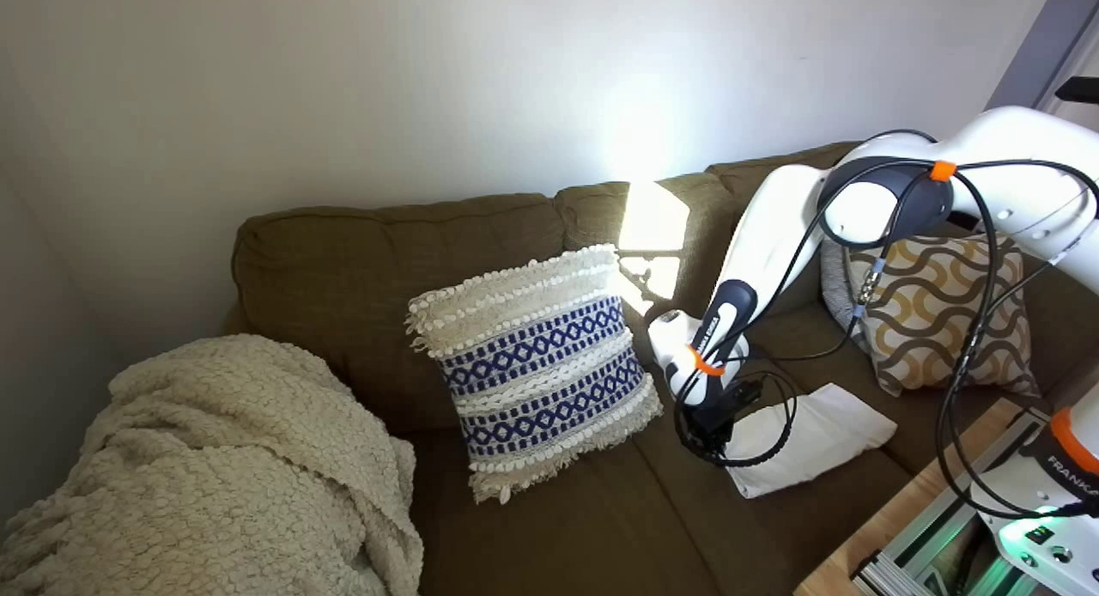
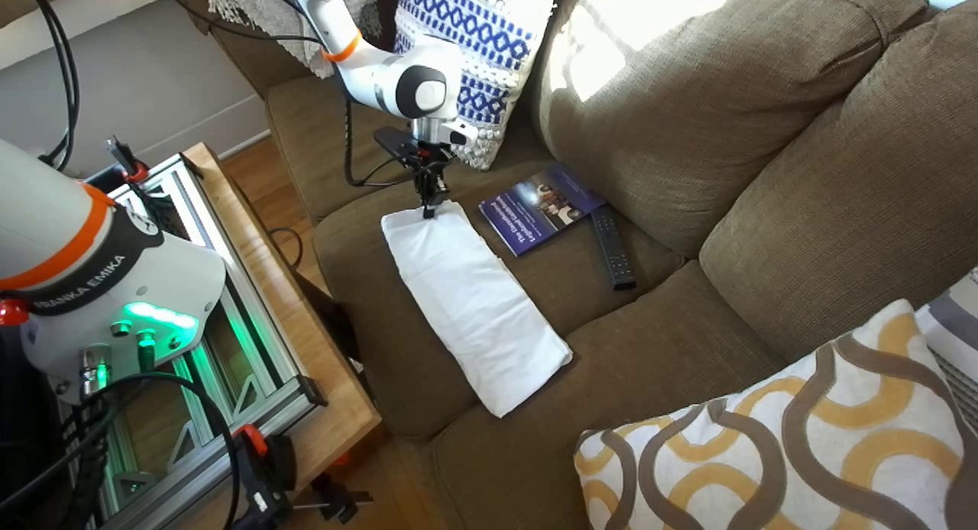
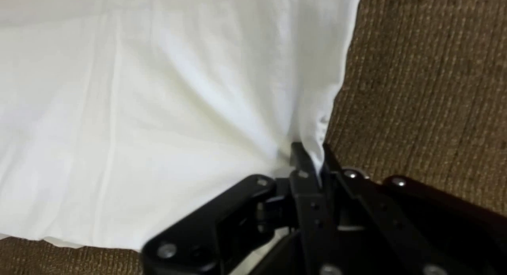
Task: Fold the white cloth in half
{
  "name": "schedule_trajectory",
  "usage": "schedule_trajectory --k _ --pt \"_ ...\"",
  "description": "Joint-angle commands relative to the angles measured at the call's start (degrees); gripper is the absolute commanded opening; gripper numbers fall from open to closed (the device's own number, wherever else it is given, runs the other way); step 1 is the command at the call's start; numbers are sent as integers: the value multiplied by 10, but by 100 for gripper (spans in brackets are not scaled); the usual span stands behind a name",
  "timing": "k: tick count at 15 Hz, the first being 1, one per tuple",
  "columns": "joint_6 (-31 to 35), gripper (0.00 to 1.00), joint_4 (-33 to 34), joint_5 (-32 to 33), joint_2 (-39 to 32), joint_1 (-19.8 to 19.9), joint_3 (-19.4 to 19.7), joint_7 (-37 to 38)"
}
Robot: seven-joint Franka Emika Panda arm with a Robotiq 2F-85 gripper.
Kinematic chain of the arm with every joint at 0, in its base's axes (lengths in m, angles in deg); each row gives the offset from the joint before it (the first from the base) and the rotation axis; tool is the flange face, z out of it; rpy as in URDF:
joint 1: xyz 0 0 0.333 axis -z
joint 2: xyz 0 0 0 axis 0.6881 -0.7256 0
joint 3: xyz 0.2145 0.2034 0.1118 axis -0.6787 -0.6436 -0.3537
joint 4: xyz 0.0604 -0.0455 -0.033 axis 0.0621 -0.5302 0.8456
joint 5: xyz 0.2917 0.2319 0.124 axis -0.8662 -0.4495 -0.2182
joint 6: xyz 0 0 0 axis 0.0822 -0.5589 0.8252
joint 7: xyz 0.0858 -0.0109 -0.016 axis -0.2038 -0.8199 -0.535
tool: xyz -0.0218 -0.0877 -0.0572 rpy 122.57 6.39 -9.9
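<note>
The white cloth (image 2: 481, 308) lies flat as a long rectangle on the brown sofa seat. It also shows in an exterior view (image 1: 811, 437), partly behind the arm's wrist and cables. My gripper (image 2: 429, 208) is at the cloth's short end nearest the blue-patterned pillow, pointing down. In the wrist view the gripper (image 3: 311, 154) is shut on the cloth's edge, with a pinched fold between the fingertips. Creases run from the fingers across the cloth (image 3: 158, 120). In an exterior view the gripper (image 1: 714, 424) shows, but its fingertips are hidden.
A book (image 2: 541, 209) and a black remote (image 2: 613, 247) lie beside the cloth. A blue-patterned fringed pillow (image 1: 545, 373) leans on the backrest. A yellow-grey pillow (image 2: 772, 446) and a cream blanket (image 1: 215, 476) lie at opposite ends. A wooden table (image 2: 344, 408) carries the robot base.
</note>
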Motion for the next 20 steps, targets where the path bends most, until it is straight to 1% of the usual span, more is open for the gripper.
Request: schedule_trajectory --k 1,2,5,10,13,18,20 --pt "34 0 -49 3 33 -2 6 -3" --pt "40 2 -57 3 41 -3 5 -4" --pt "59 2 -77 2 68 -4 -2 -10" --pt "67 2 -102 6 120 -20 -11 -10" --pt "66 2 -104 8 140 -24 -18 -13" --pt "72 2 -104 -10 167 -16 -42 -13" --pt "77 2 -103 -14 180 -21 -48 -8"
